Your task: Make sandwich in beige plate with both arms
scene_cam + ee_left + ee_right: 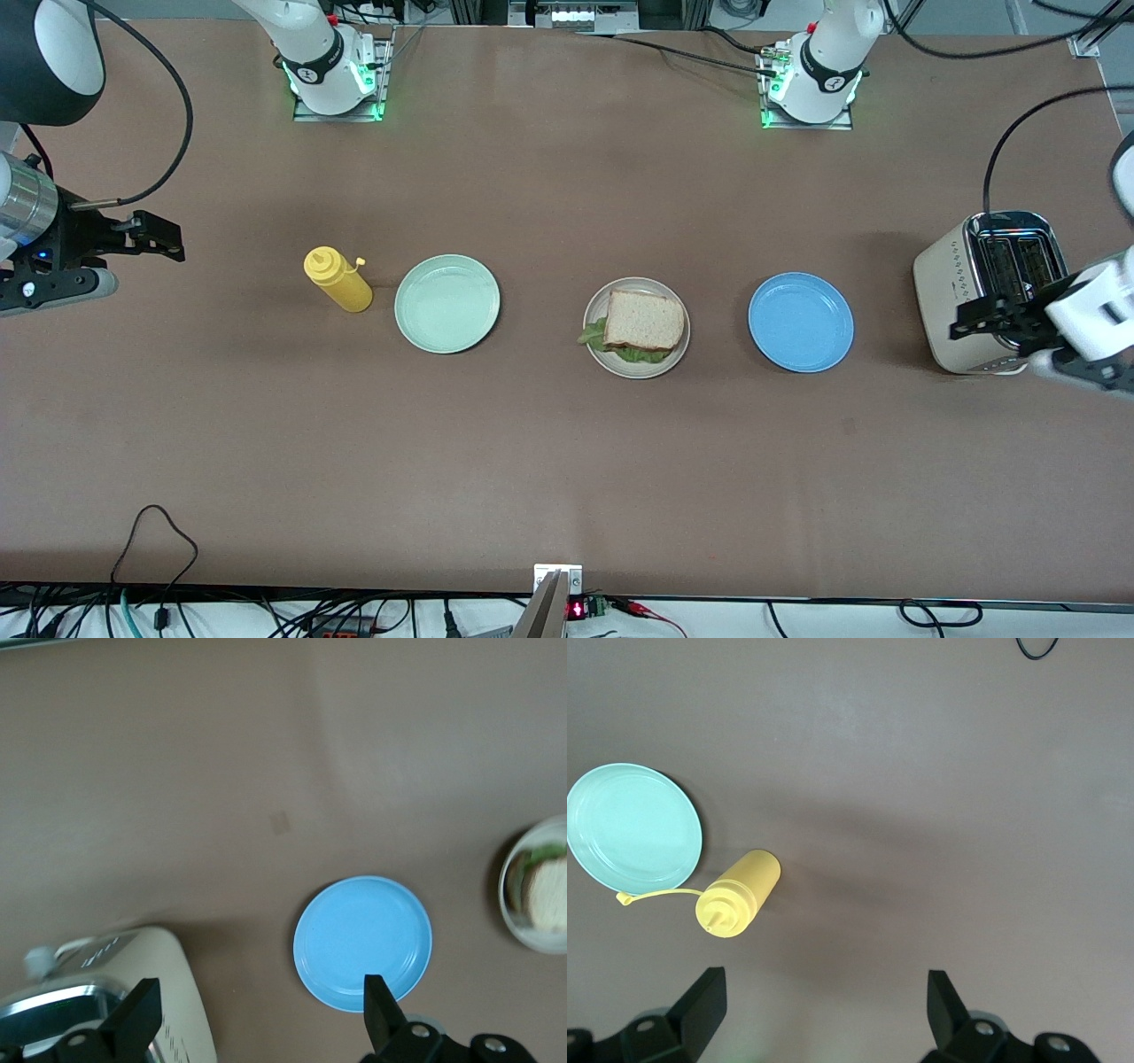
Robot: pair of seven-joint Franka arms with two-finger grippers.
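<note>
Currently, your stock reads: sandwich (645, 323), assembled on the beige plate (595, 347), mid-table between the mint plate (446, 304) and blue plate (800, 322). Left gripper (992, 317), fingers spread and empty, hangs over the toaster (952, 292); right gripper (152, 235), likewise spread and empty, waits past the mustard bottle (338, 280). You'll find the left gripper nearer the sandwich. Open table lies all round; likely nothing remains.
</note>
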